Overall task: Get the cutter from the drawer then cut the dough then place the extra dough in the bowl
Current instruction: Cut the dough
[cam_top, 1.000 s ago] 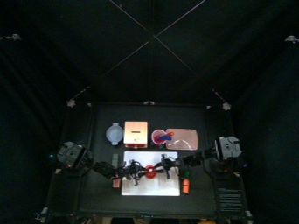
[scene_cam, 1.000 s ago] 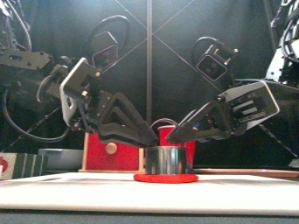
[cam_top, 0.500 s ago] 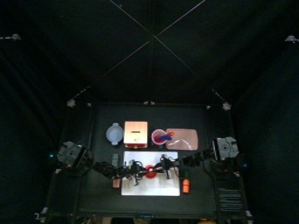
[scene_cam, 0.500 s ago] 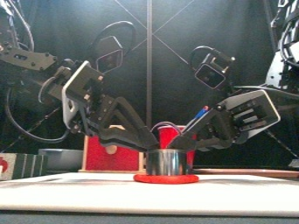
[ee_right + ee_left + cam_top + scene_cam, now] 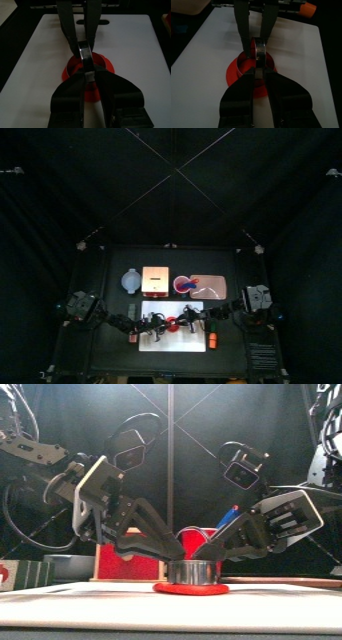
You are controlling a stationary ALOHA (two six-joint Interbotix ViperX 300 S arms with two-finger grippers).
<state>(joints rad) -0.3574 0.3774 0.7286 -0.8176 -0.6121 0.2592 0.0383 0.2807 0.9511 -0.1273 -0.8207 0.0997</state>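
Holding the cutter point(image 5: 191, 571) upright on the red dough point(image 5: 190, 588), mid white board point(image 5: 174, 342), same spot as a second ago. Clamped onto its handle from opposite sides with left gripper point(image 5: 170, 562) and right gripper point(image 5: 214, 561). Brought both a little lower since then.

Both arms are pretty much all black, built from chunky jointed segments: left arm point(image 5: 40, 452), right arm point(image 5: 327, 434). Each one has a pale grey plate above its gripper, and the right one's looks ribbed. The left gripper point(image 5: 260, 69) and right gripper point(image 5: 85, 72) have matte black jaws, fat at the base, tapering to skinny tips.
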